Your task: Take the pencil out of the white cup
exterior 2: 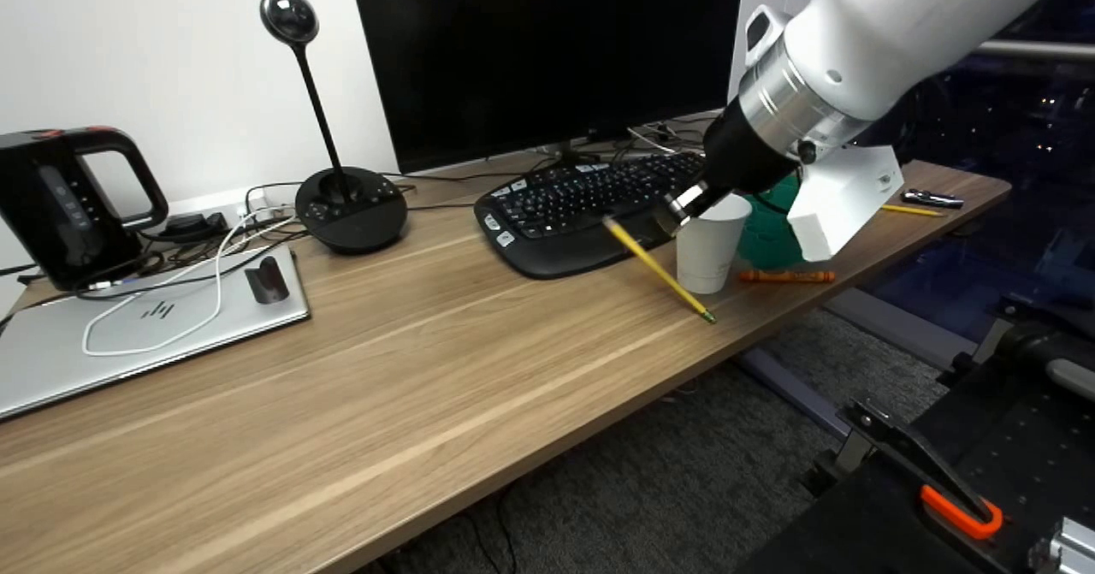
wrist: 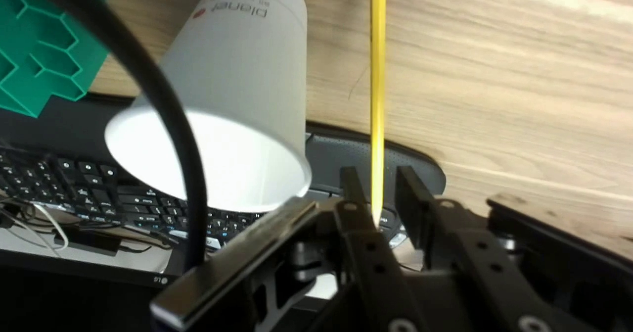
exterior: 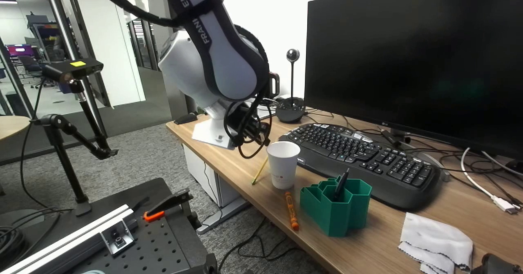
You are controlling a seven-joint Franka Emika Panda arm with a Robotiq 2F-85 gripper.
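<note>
Currently my end effector (wrist: pixel 377 173) has its fingers apart, gaps either side of one pencil (wrist: pixel 377 84), which is outside the one upright white cup (exterior: pixel 283 165) and slants beside it, eraser end towards the edge of the desk (exterior 2: pixel 385 403) opposite one monitor (exterior: pixel 408 61). I count one orange crayon (exterior: pixel 291 210), one green holder (exterior: pixel 337 217), one keyboard (exterior: pixel 347 155); near a corner, another yellow stick (exterior 2: pixel 912 210). Wood-grain top, grey carpet (exterior: pixel 135 159) below.

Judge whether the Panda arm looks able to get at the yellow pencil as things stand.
Probably yes: in the wrist view, the jaws stand open, the yellow pencil in line with their gap, and the white paper cup stands to one side. Depth to the pencil is hard to judge.
</note>
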